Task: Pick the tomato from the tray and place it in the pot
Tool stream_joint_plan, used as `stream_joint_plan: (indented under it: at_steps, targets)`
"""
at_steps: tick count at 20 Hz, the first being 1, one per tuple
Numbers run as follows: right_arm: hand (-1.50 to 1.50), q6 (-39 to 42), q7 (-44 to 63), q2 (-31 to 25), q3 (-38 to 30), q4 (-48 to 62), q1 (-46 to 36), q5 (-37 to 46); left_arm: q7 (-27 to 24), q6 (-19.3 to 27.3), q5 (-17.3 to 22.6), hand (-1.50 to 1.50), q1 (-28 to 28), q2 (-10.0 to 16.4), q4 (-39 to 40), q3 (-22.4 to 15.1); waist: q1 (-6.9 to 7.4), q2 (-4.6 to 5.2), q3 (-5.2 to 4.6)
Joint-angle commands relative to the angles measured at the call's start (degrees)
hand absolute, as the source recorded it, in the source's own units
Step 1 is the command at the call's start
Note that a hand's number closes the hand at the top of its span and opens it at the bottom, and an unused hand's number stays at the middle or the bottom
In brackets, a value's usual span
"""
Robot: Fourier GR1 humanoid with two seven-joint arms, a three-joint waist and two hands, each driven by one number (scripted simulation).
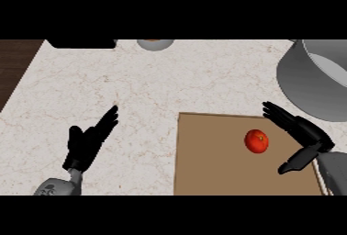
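A red tomato [257, 141] lies on the brown tray [210, 160], toward its right side. The grey pot [313, 85] stands at the counter's far right, beyond the tray and partly cut off by the view's edge. My right hand [305, 135] hovers open just right of the tomato, fingers stretched toward the upper left and thumb hanging down, a small gap between it and the fruit. My left hand [89, 141] rests open at the lower left, fingers up, well away from the tray.
A small round bowl [155, 43] and a dark box [81, 43] sit along the counter's far edge. Dark wood floor [13, 64] shows past the counter's left edge. Pale marble counter [136, 92] spreads between the left hand and the tray.
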Motion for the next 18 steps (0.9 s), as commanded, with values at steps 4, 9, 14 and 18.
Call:
stream_joint_plan:
  at_steps: [4,9,14,18]
  targets:
    - [-1.5,10.03,-6.44,0.61,-2.85,7.21,-0.53,-4.22,0.07,-0.35,-0.76,0.0,-0.03,-1.43,0.59,0.44,0.13,0.11,0.04]
    - [-1.5,8.97,-4.36,5.77,-1.79,11.74,-2.6,-3.91,4.67,-0.72,-0.27,0.0,-2.31,-1.4,-1.36,1.6,0.31,0.1,0.06]
    - [-1.5,5.55,-1.88,11.64,-1.12,13.15,-3.83,-4.71,0.27,-1.38,-2.07,0.0,1.99,-2.13,-1.46,0.02,0.59,0.14,0.05]
    - [-1.5,9.36,-4.31,8.65,-2.21,17.76,-6.16,-4.66,-1.34,-3.2,-0.77,0.0,0.43,-0.51,1.44,3.22,0.89,0.4,0.09]
